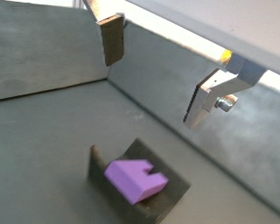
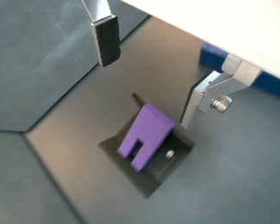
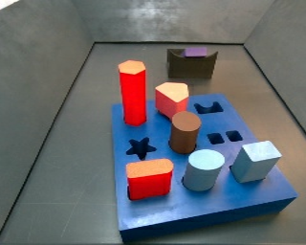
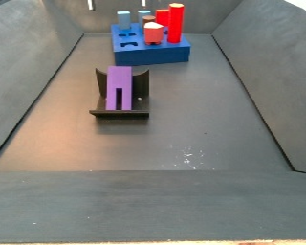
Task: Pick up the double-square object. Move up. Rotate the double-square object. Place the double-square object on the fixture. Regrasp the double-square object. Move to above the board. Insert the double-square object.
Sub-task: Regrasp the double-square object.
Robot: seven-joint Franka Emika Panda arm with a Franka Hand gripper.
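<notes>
Purple and stepped in cross-section, the elongated double-square object (image 4: 119,86) is resting in the notch of the dark grey blocky fixture (image 4: 99,114), leaning back against its upright so that one long face is pointing up. In a side view the fixture is sitting left of centre on the grey floor, well apart from the thick blue square board (image 4: 148,51) with its cut-out holes at the far end.

In both wrist views the gripper (image 2: 157,72) is hanging above the fixture with nothing between its 2 flat silver fingers (image 2: 105,39); the jaws are standing wide apart, wider than the object (image 2: 146,136) below. The gripper is not touching the object.

This arrangement is serving the regrasp: the fixture is holding the object steady in a new orientation so that the gripper can take it from a different side. Judging by this, the placing step is done and the regrasp is not yet made.

On the board (image 3: 264,196), the tall red hexagonal prism (image 3: 133,93), the brown cylinder (image 3: 184,133) and the pale blue cube (image 3: 255,160) are standing as pegs, and the open square holes (image 3: 214,138) beside the cylinder are remaining free, probably for the insertion.
</notes>
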